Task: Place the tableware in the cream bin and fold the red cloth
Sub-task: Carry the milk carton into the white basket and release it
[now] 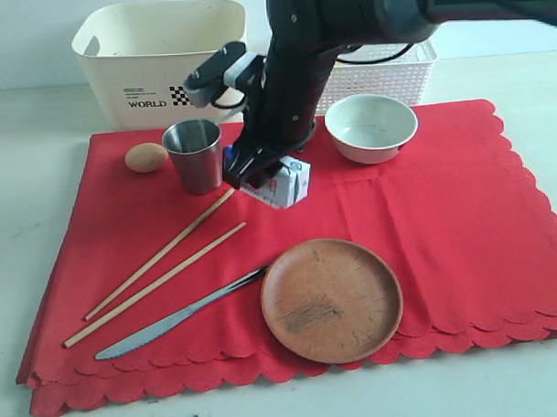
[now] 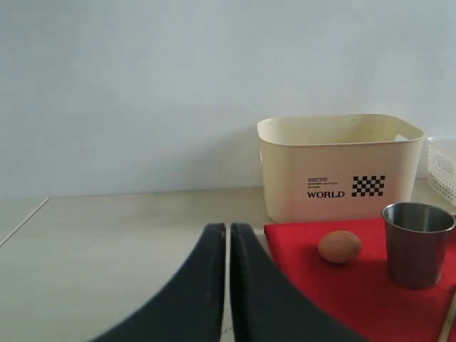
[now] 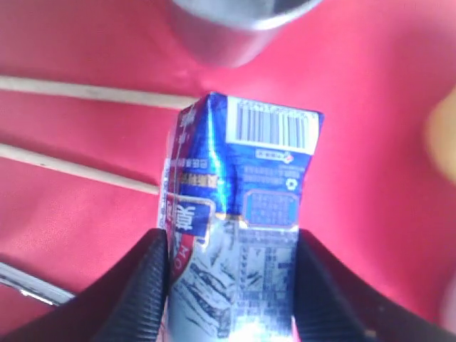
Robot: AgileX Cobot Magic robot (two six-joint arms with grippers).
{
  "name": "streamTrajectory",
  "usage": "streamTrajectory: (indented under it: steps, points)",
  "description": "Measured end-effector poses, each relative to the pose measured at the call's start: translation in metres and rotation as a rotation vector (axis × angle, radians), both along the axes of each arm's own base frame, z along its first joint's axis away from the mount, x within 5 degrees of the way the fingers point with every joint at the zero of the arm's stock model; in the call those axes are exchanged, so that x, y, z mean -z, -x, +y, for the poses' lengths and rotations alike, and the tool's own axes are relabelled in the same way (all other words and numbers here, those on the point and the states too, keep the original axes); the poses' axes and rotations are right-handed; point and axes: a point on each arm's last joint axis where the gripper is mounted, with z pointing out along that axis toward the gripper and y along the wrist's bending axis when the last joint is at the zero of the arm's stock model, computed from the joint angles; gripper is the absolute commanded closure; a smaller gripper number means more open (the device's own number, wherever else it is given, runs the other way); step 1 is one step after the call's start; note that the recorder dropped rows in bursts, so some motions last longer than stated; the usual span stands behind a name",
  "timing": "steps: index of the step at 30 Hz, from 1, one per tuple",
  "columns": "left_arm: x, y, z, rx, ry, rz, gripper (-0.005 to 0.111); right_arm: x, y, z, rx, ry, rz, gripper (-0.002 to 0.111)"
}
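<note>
Red cloth [image 1: 461, 193] lies spread flat over most of the table, unfolded, so that half of your job has not begun. None of the tableware is in the cream bin [image 1: 109, 73], which stands off the cloth near the far left corner; the part of its inside you can see holds nothing.

On the cloth you have:
- the steel cup [image 1: 194, 155], towards the far edge, with an egg [image 1: 146, 157] just beside it on the left
- the pale bowl [image 1: 371, 127], towards the far edge, right of the middle
- two chopsticks [image 1: 161, 254], slanting towards the near left corner
- the table knife [image 1: 159, 328], below them, its handle end reaching the plate's rim
- the brown plate [image 1: 332, 300], close to the near edge

Your right pincer [image 3: 231, 249] is closed on the milk carton [image 1: 291, 183], a finger against each side, right beside the cup. I cannot tell whether the carton is off the cloth. That looks like clearing the food first, perhaps to the white lattice basket [image 1: 384, 77] at the far edge.

Your left pincer [image 2: 228, 235] hangs near the left edge with its fingers nearly together and nothing between them.

By my reckoning you are a little way in. The egg and carton need clearing and five kinds of tableware need binning before you can fold.
</note>
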Motion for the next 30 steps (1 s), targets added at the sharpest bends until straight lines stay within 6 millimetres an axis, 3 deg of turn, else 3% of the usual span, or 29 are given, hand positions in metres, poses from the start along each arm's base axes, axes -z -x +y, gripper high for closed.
streamTrajectory:
  steps: [4,9,14,18,22,30]
  points:
    - [0.0,0.0,0.0,0.0,0.0,0.0,0.102,-0.036,0.001,-0.01,0.015,-0.003,-0.097,0.108]
    - [0.0,0.0,0.0,0.0,0.0,0.0,0.102,-0.067,-0.009,-0.035,0.083,-0.018,-0.202,0.108]
    - [0.0,0.0,0.0,0.0,0.0,0.0,0.102,-0.08,-0.03,-0.066,0.169,-0.056,-0.287,0.108]
    - [0.0,0.0,0.0,0.0,0.0,0.0,0.102,-0.089,-0.06,-0.109,0.313,-0.135,-0.408,0.108]
    - [0.0,0.0,0.0,0.0,0.0,0.0,0.102,-0.086,-0.081,-0.131,0.408,-0.207,-0.494,0.108]
    - [0.0,0.0,0.0,0.0,0.0,0.0,0.102,-0.04,-0.113,-0.144,0.464,-0.258,-0.552,0.108]
